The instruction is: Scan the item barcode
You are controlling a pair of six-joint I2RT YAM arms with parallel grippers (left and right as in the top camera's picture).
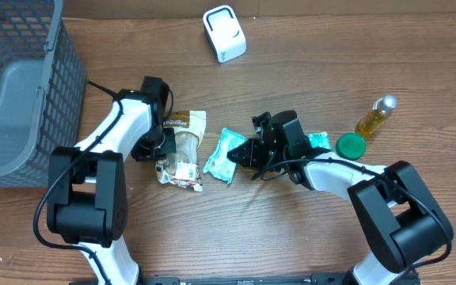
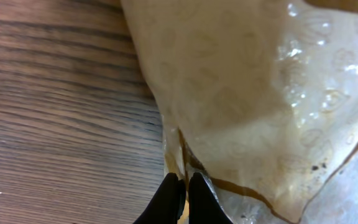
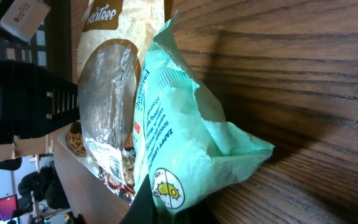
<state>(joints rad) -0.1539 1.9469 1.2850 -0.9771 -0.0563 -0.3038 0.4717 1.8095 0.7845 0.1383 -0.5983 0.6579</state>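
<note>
Look at the overhead view. The basket (image 1: 66, 79) stands on the worktop (image 1: 291, 229) at the upper left of the frame, and the scanner (image 1: 224, 33) is at top centre. In mid-frame the pouch (image 1: 188, 134) lies left of the packet (image 1: 225, 152), just beside it. There is print on the pouch's lower end. The left claw (image 2: 184, 186) pinches the pouch's edge, and the right claw (image 1: 240, 155) grips the packet's right side. At the right of the frame, the bottle (image 1: 376, 117) is just above and right of the lid (image 1: 351, 145). A second packet (image 1: 319, 140) lies left of the lid, partly under the right arm.
</note>
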